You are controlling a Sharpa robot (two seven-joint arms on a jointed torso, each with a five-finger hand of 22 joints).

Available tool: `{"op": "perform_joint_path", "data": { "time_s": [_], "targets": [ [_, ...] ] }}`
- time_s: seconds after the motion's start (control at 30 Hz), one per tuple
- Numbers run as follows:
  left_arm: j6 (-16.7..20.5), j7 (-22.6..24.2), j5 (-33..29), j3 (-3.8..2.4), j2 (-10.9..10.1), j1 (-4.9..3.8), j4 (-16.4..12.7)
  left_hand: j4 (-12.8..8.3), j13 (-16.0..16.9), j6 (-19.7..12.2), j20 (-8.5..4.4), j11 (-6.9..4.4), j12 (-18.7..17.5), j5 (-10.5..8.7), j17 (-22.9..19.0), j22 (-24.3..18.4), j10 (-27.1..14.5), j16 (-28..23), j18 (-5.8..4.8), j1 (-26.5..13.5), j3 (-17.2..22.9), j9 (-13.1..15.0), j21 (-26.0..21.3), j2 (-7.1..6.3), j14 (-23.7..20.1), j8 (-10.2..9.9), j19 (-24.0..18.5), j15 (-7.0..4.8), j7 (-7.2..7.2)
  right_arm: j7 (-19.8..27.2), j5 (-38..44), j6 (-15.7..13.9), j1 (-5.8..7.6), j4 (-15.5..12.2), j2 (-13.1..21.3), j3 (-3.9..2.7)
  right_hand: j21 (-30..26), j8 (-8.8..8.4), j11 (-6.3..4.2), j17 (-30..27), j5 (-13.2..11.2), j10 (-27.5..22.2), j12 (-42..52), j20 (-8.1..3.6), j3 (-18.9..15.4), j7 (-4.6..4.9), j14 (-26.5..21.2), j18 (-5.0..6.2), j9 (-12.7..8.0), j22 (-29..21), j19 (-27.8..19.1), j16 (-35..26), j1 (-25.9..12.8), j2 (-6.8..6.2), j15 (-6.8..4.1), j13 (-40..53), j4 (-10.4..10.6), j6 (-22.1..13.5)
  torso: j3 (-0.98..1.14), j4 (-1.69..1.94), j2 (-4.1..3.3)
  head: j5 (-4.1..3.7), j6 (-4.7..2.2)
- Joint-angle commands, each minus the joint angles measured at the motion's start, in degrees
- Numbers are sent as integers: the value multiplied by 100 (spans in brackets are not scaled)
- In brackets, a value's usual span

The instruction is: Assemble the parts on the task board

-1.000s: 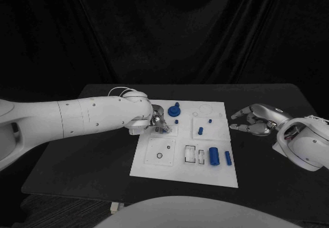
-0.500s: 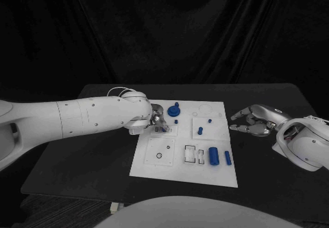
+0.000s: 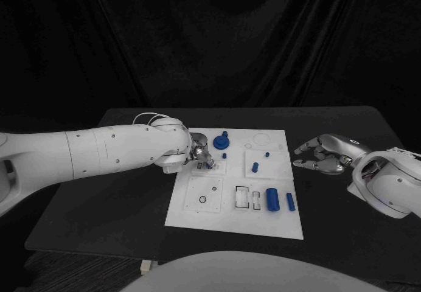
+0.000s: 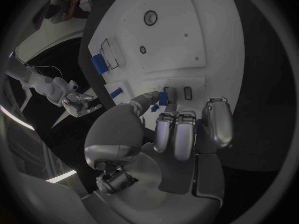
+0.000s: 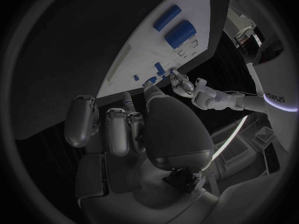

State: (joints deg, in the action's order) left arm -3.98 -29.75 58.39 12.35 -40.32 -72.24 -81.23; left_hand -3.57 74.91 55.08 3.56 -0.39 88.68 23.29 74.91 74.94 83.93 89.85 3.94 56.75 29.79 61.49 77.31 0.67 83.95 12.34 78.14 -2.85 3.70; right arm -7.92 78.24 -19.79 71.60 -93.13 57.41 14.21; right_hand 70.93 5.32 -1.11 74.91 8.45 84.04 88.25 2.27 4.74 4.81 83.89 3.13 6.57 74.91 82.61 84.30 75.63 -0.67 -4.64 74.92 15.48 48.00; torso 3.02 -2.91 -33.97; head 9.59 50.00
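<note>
The white task board (image 3: 230, 216) lies mid-table. My left hand (image 3: 200, 157) hovers over its far-left part, and its thumb and a finger pinch a small blue peg (image 4: 163, 98). Just beyond that hand a round blue part with a knob (image 3: 222, 142) stands on the board. Small blue pegs (image 3: 255, 166) stand near the middle of the board, and two blue cylinders (image 3: 273, 199) lie at its near right. My right hand (image 3: 320, 155) hangs off the board's right edge, its fingers curled in and holding nothing.
The black table (image 3: 114, 201) runs wide on both sides of the board. Rectangular slots (image 3: 244, 196) and a round hole (image 3: 204, 199) mark the board's near half. A dark curtain closes off the back.
My left hand has edged slightly toward the far-left corner of the board, still pinching the peg. The right hand has stayed where it was.
</note>
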Motion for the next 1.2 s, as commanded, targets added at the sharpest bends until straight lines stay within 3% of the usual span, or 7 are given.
{"op": "perform_joint_path", "data": {
  "time_s": [0.03, 0.2, 0.4, 0.7, 0.97, 1.2],
  "targets": [
    [-195, 204, -31, -6, -22, -85, -13, -57, 1388, 109, -24, -40, -22, 13, 1509, 549, 473, 15, 14, -21, 96, 27, -30, -34, 605, 40, 26, -37, -68, -120, 13, 66, -14, 2, 1, -4, -29, -14, 40, 777, 28, 414, -40, -5, -15, -5, 440, 91, -7, 968, -35, -48, 30, 29, 42, 1291, -16, 45, 1, -3, 3, -6, 0],
    [-675, 95, -31, -7, -26, -241, 39, -95, 1374, 132, -31, -49, -40, -18, 1509, 544, 458, 15, 18, -38, 171, 39, -48, -65, 605, 54, 17, -44, -77, -138, 13, 84, -15, 8, -6, -4, -29, -14, 40, 777, 28, 414, -40, -5, -15, -5, 440, 91, -7, 968, -35, -48, 30, 29, 42, 1291, -16, 45, 4, -4, 5, 0, 0],
    [-1144, -76, -31, -7, 35, -338, 138, -202, 1367, 152, -43, -58, -50, -157, 1509, 557, 452, 15, 17, -99, 370, 50, -63, -140, 605, 57, 23, -56, -85, -144, 13, 93, -15, 16, -27, -4, -39, -17, 41, 769, 39, 405, -51, -5, -13, -5, 438, 92, -10, 966, -39, -55, 39, 33, 43, 1281, -20, 46, 4, -8, 6, -7, 0],
    [-1261, -141, -31, -7, 158, -363, 295, -203, 1375, 153, -47, -57, -39, -249, 1509, 573, 463, 15, 12, -196, 452, 40, -58, -162, 605, 38, 39, -57, -81, -146, 13, 102, -15, 20, -35, -4, -49, -18, 41, 761, 45, 400, -56, -4, -12, -5, 436, 94, -12, 963, -43, -62, 43, 35, 43, 1275, -23, 48, 11, -8, 6, -10, 0],
    [-1249, -133, -31, -7, 294, -364, 439, -186, 1372, 151, -47, -55, -43, -263, 1509, 572, 460, 15, 14, -237, 473, 35, -66, -154, 605, 30, 37, -56, -78, -143, 13, 108, -15, 26, -50, -4, -49, -18, 41, 761, 45, 400, -56, -4, -12, -5, 436, 94, -12, 963, -43, -62, 43, 35, 43, 1275, -23, 48, -1, -8, -8, -3, 0],
    [-1238, -96, -31, -6, 401, -353, 557, -176, 1371, 146, -47, -53, -44, -270, 1509, 574, 459, 15, 13, -257, 481, 32, -66, -149, 605, 24, 39, -56, -75, -139, 13, 115, -15, 27, -58, -4, -62, -19, 41, 750, 48, 396, -61, -4, -12, -5, 433, 97, -13, 959, -47, -72, 47, 36, 43, 1270, -24, 49, 0, -9, -6, -3, 0]
  ]
}}
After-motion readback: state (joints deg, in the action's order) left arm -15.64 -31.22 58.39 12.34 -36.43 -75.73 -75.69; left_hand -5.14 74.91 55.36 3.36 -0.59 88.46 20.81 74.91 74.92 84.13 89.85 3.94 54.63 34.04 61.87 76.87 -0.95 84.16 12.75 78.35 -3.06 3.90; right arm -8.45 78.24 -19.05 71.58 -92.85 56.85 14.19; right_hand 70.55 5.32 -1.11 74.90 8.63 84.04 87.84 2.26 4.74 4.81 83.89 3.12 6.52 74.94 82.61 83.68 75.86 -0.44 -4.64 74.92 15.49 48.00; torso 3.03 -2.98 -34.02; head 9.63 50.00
